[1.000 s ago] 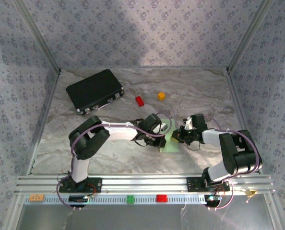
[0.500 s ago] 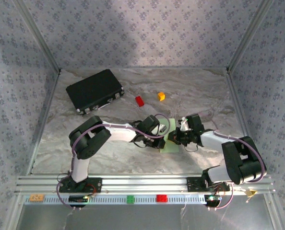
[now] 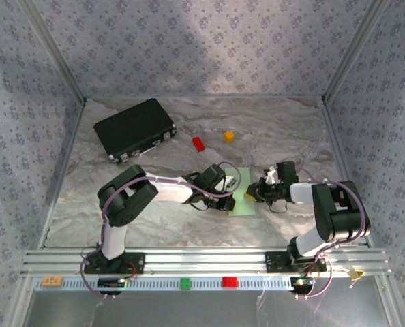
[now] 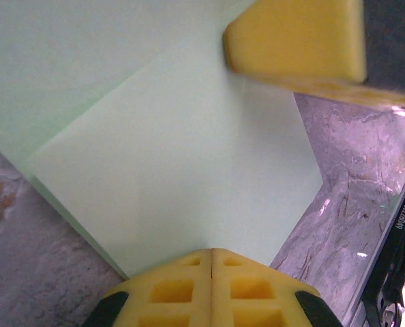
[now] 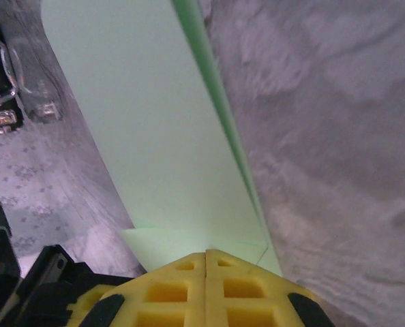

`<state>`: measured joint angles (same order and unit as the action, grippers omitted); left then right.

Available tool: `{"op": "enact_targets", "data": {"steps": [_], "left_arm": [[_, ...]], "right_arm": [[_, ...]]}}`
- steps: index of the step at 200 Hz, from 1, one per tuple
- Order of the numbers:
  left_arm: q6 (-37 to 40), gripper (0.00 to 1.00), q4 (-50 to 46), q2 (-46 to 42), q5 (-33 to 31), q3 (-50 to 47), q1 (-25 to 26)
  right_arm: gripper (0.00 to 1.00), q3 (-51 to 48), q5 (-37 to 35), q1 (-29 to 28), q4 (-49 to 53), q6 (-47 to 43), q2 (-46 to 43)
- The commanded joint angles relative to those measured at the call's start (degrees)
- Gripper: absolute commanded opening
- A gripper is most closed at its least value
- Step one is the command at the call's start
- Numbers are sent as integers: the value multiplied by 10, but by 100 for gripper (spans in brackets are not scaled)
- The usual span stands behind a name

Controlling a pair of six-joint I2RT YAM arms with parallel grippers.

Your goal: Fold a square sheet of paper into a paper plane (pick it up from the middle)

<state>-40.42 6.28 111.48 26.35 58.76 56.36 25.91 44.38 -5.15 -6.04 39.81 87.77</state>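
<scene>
Closed right claw (image 5: 207,260) at near end of folded green paper (image 5: 161,136); marbled table (image 5: 325,136) beneath, right.

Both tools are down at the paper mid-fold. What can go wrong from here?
1. The left tool and right tool are both shut, with their tips at the paper and apparently not clamping it. A sideways stroke may drag it and skew the fold.
2. The tools sit very close together in the top view, so they may clash.
3. In the right wrist view a lower layer peeks out along the edge. Creasing now may lock in misalignment.
</scene>
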Motion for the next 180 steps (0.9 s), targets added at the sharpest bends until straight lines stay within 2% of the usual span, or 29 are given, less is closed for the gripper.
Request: {"op": "enact_targets", "data": {"steps": [1,56,83,105,143,158,180], "left_arm": [[-7,0,-39,6,-5,-16,7],[-6,0,-42,4,-5,-12,11],[-15,0,-45,-12,-5,-6,12],[-16,5,-59,-32,-14,15,12],[9,12,-98,-41,-27,57,-2],[18,13,-104,-29,-20,69,-13],[27,12,-107,-5,-8,85,-29]], "right_arm": [[3,5,-31,28,-33,13,14],[4,17,-71,41,27,0,-34],[4,5,-78,33,58,18,-107],[5,-8,-101,20,119,11,-182],[15,-45,-114,-6,197,13,-270],[21,-57,-113,-23,212,16,-289],[22,-69,-125,-53,224,31,-307]]}}
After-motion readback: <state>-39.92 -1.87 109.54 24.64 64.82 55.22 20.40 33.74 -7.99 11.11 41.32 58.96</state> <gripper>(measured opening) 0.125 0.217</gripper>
